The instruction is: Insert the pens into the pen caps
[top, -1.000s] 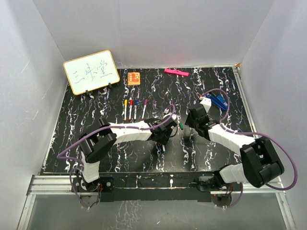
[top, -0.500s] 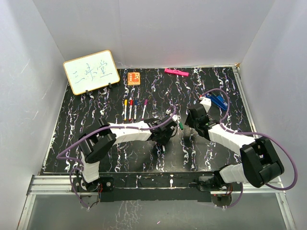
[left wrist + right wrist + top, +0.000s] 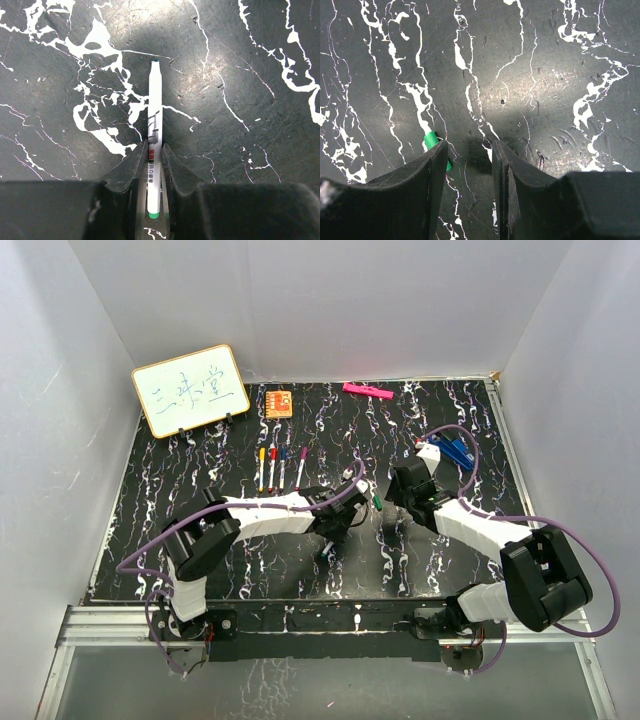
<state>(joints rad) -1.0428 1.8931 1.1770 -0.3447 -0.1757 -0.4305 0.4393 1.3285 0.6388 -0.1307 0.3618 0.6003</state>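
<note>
Left fingers (image 3: 134, 165): pinching the green pen (image 3: 155, 100), tip pointing away over the mat (image 3: 250, 75); wrist sits slightly further left than a second ago.
Right fingers (image 3: 432, 170): spread, low over the mat.
Green cap (image 3: 431, 139): unmoved, just outside one right finger.

White-walled lab enclosure (image 3: 320, 310), black marbled tabletop (image 3: 440, 430)

Top external view: set high behind the arm bases (image 3: 190, 625), facing down and forward over the whole black marbled table (image 3: 150, 500). Left wrist view: close above the tabletop, looking down past its own fingers (image 3: 127, 172) along a green-tipped pen (image 3: 154, 115). Right wrist view: equally close, sharing with the top view the mid-table patch holding the green cap (image 3: 431, 140)
</note>
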